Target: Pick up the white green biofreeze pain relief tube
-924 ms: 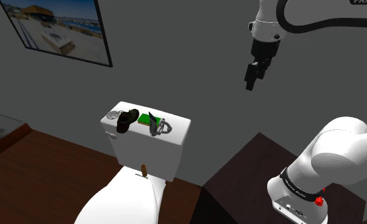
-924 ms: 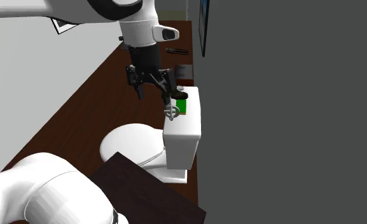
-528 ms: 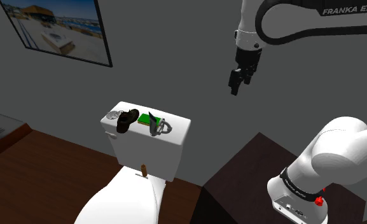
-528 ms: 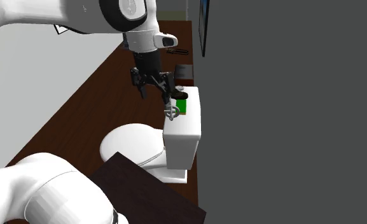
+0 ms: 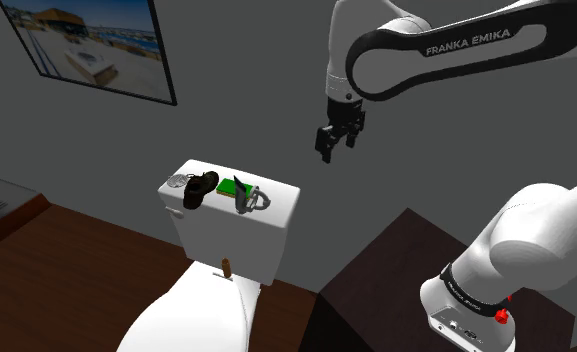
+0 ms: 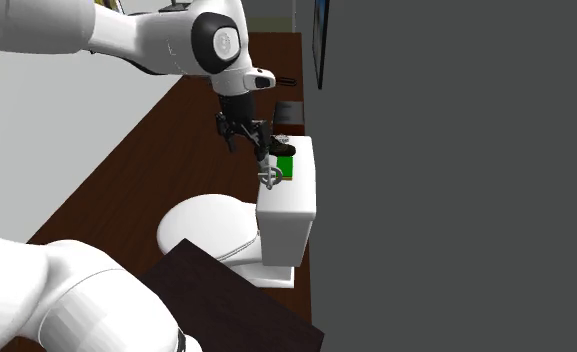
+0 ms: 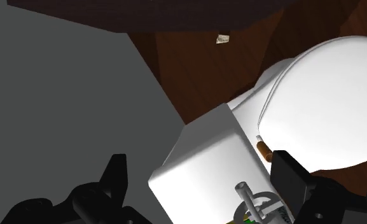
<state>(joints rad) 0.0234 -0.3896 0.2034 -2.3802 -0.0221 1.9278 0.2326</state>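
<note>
Arm (image 5: 456, 45) reads "FRANKA EMIKA"; tube label unreadable. Tube (image 5: 223, 186) shows as a flat green patch, lying mid toilet tank lid (image 5: 281, 197), btwn dark object (image 5: 201, 188) & grey metal piece (image 5: 248, 201). Tool (image 5: 337, 145) open, fingers apart, empty, in air beyond lid's right end in shoulder view, well apart from tube.
</note>
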